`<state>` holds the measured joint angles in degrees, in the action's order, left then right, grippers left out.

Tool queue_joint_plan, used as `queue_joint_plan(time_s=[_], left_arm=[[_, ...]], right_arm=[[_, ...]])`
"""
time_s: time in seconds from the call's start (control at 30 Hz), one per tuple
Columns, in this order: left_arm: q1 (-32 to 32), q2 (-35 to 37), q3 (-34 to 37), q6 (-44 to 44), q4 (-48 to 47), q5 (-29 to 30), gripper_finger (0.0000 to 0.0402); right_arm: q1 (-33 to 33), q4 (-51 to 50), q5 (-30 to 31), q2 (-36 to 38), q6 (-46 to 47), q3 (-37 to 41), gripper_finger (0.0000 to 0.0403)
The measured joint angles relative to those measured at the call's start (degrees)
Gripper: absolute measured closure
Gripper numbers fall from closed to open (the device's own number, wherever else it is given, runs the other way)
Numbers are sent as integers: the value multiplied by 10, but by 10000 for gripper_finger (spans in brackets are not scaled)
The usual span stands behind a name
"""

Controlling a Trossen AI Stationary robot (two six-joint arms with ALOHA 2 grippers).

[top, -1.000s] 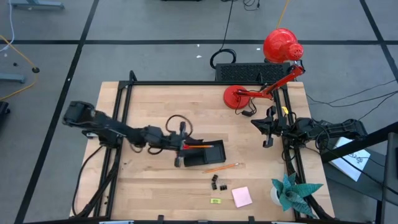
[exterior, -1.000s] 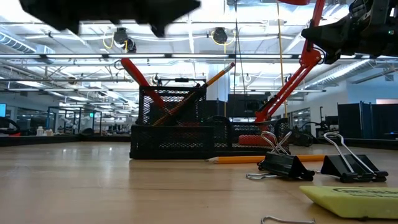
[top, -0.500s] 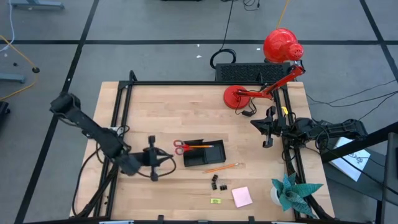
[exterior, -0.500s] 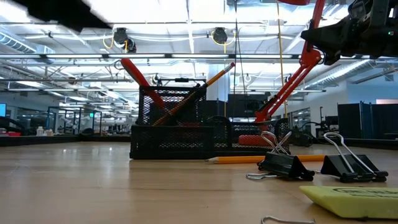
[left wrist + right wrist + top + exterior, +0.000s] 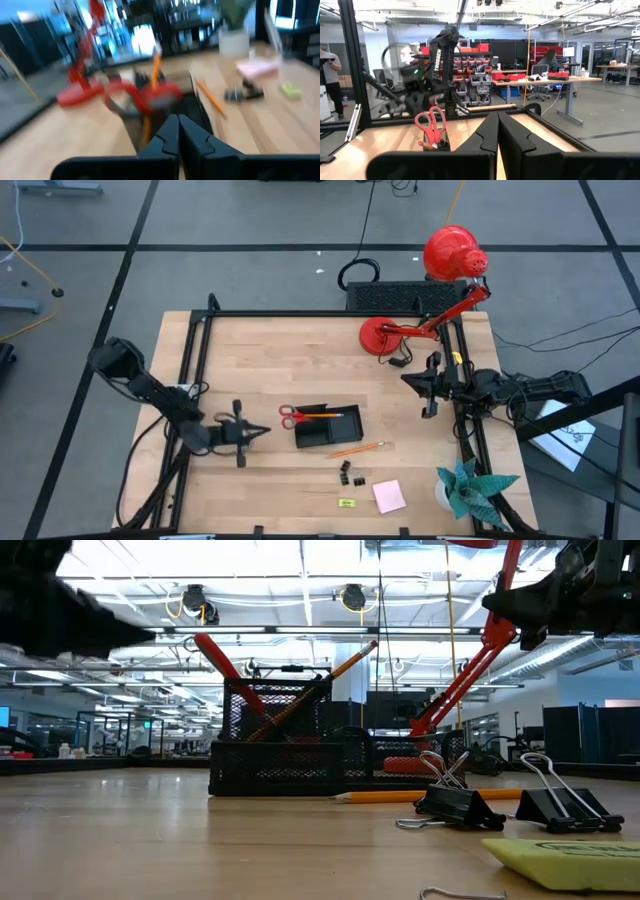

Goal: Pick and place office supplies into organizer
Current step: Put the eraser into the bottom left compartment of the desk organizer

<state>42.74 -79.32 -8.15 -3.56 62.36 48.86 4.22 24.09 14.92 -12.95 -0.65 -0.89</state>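
High view: left gripper (image 5: 262,431) hangs over the table's left half, just left of the organizer (image 5: 327,426), fingers pressed together, nothing in them; right gripper (image 5: 408,378) waits by the right edge, also pinched together and empty.
Organizer: black mesh tray mid-table; red-handled scissors (image 5: 292,416) and an orange pencil (image 5: 325,414) already lean in it.
Left out: second pencil (image 5: 357,449) on the wood just beside the organizer, toward the front edge; three clips (image 5: 351,474), pink pad (image 5: 389,496) and yellow-green piece (image 5: 346,503) near the front edge.
Step, judged: fetch the loose pencil next. Spread the fingers first, come down across its middle, lift level.
Materials: pencil thin and prone to roll; clips hard with wire loops; pad flat, so take it by an edge.
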Motion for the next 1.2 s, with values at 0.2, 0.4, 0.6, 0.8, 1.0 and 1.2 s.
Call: queue_joint_plan(time_s=[0.2, 0.4, 0.6, 0.8, 1.0, 1.2], left_arm=[[-63, 94, 59, -93, 81, -91, 399], [-197, 204, 76, -124, 9, -233, 399], [-347, 284, 76, -102, -42, -446, 400], [-343, 352, 76, -173, -55, -482, 401], [-341, 380, 76, -207, -136, -419, 401], [-358, 385, 76, -147, -191, -431, 401]], right_arm=[[0, -5, 0, -13, 0, 0, 399], [0, 0, 3, -30, 5, 0, 399], [0, 7, 16, -36, 0, 0, 399], [0, 8, 12, -37, -7, 0, 399], [0, -21, -2, -37, 3, 0, 399], [-1, -21, 2, -38, -33, 0, 399]])
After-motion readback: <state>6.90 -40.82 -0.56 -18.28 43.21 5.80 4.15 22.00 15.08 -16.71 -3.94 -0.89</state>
